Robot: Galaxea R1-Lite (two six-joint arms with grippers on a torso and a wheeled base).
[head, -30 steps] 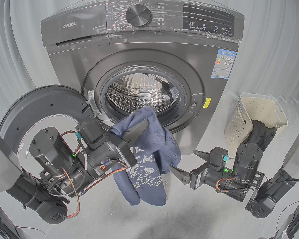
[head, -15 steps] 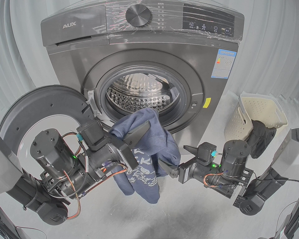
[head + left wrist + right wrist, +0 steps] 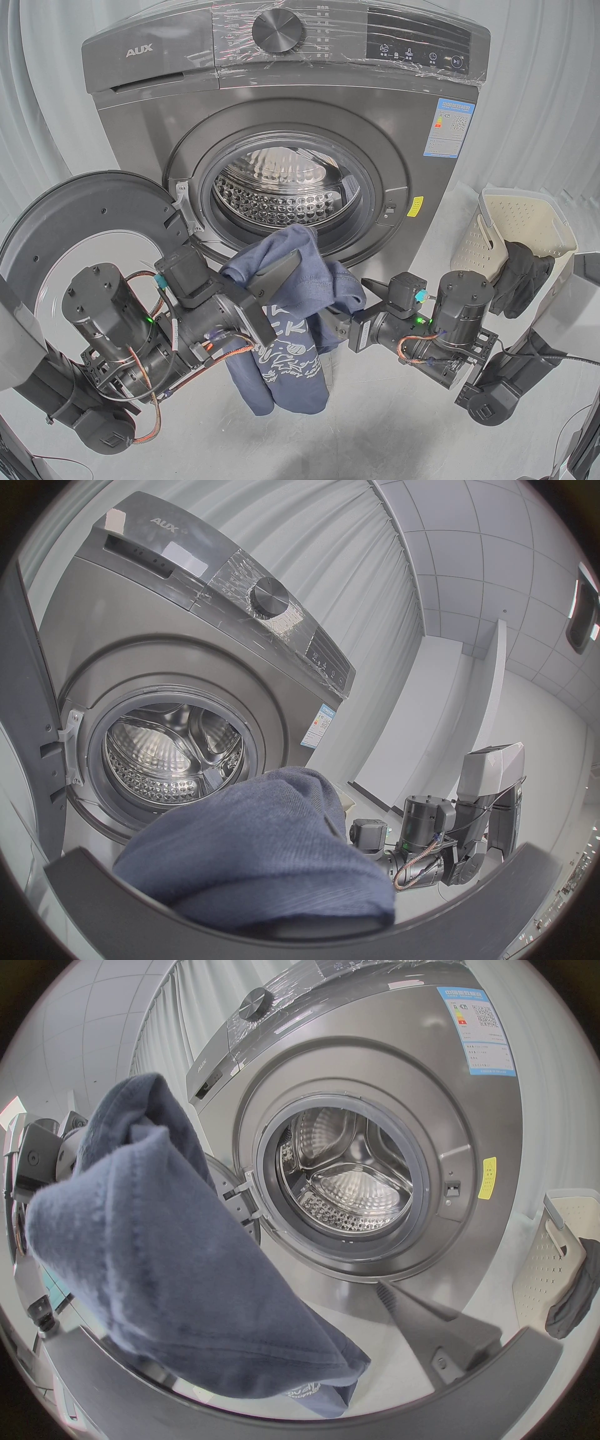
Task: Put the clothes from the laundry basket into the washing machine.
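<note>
The washer point(image 3: 281, 106) stands with its round door point(image 3: 81, 212) swung fully out to the left, behind the left arm. The mouth is wide open on the drum point(image 3: 275, 181), a shiny steel tub with rows of small holes and raised ribs. A grey rubber seal rings the opening.

The left gripper point(image 3: 290, 259) is low in front of the mouth, just under its lower rim. Its fingers are clamped on a navy shirt point(image 3: 300, 350). The shirt is soft, slightly fuzzy knit with white print on the front, too folded to read. It bunches over the fingers and hangs in a long fold, its hem above the floor point(image 3: 387, 425).

The right gripper point(image 3: 347, 303) sits at the shirt's right edge with its fingers apart. One tapered dark finger points toward the washer and the other is half behind the cloth. Whether either touches the fabric cannot be told.

The basket point(image 3: 519, 225) stands upright against the washer's right flank. It is cream plastic with perforated walls, and a dark garment point(image 3: 522, 275) spills over its rim.

Clear film wrinkles over the top panel and the round knob point(image 3: 277, 30). A blue-and-white label point(image 3: 449, 128) sits high on the front at the right, with a small yellow sticker point(image 3: 414, 206) below it beside the latch.
</note>
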